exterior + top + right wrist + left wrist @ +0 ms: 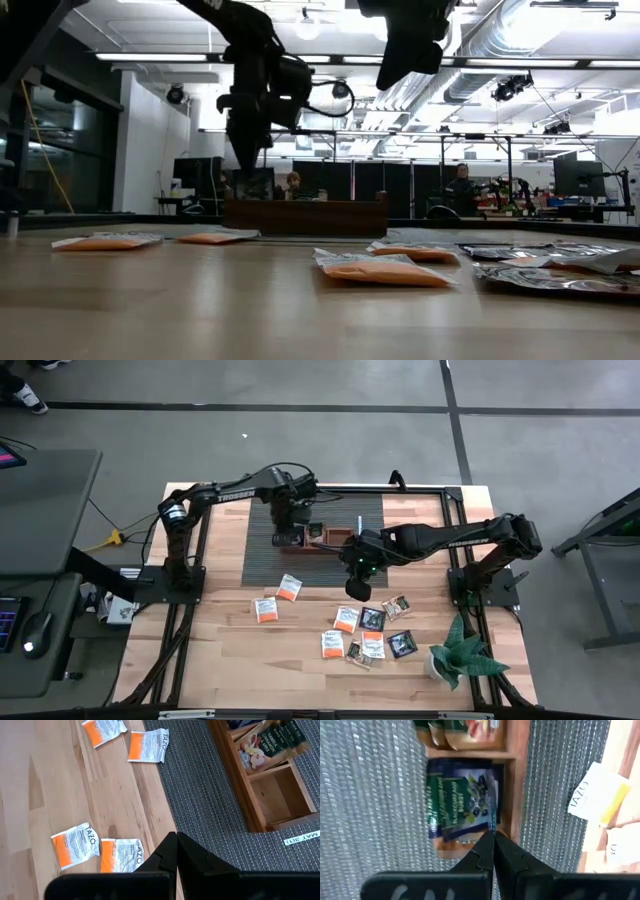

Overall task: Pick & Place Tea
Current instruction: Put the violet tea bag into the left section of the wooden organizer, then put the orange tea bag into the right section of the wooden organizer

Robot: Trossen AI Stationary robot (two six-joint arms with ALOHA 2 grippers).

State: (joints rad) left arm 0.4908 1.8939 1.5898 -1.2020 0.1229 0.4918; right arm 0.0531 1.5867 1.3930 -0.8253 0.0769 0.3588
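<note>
Showing the table from above, the overhead frame places the wooden tray (322, 538) on a grey mat (312, 550) at upper centre. The left gripper (291, 520) hangs over the tray's left end, its fingers pressed together on a thin sachet. The right gripper (357, 564), clenched and empty, sits at the mat's lower right edge, just beside the tray. Most tea sachets (345, 620) lie scattered on the bare wood in the lower centre of the frame; two orange-and-white ones (289, 587) lie apart to the left. The arms hide much of the tray here. The left wrist view shows a dark sachet (461, 800) inside one compartment; the neighbouring compartment's contents are cut off at the frame edge. A potted plant (462, 653) stands lower right.
</note>
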